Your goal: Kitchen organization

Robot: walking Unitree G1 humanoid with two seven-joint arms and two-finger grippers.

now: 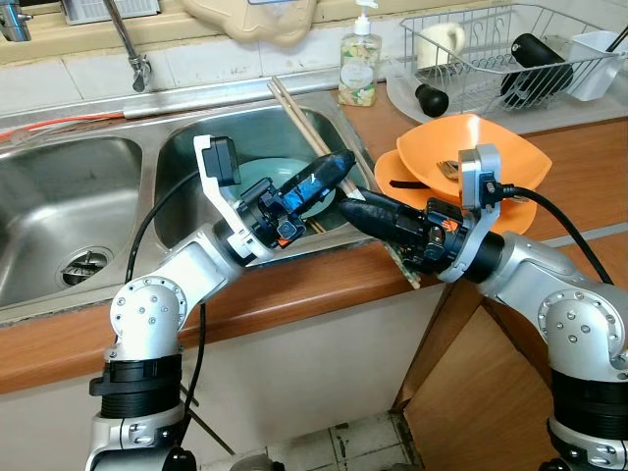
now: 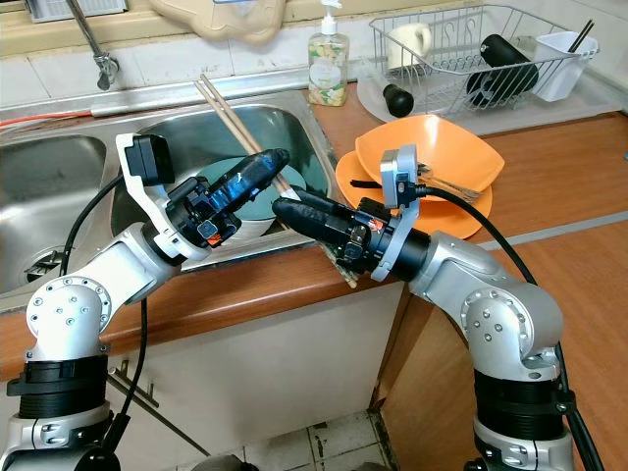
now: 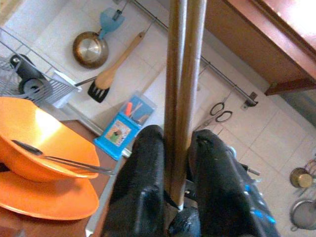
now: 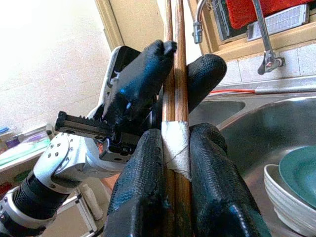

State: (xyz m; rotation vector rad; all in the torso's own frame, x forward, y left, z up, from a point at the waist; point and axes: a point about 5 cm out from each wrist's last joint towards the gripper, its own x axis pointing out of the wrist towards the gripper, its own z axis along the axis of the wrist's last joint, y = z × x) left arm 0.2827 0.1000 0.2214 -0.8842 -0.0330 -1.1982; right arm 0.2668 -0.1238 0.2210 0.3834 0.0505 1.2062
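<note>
Chopsticks: taped pair, clamped by both end effectors above the sink's front edge.
Long axis: slanting from bench edge up toward the tap side.
Left end effector: gripping farther up the pair.
Right end effector: gripping the taped middle, nearer the bench.

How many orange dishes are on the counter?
2. An orange bowl sits on top of an orange plate, right of the sink near the drying rack. Cutlery rests in the bowl. More could be hidden beneath.
</note>
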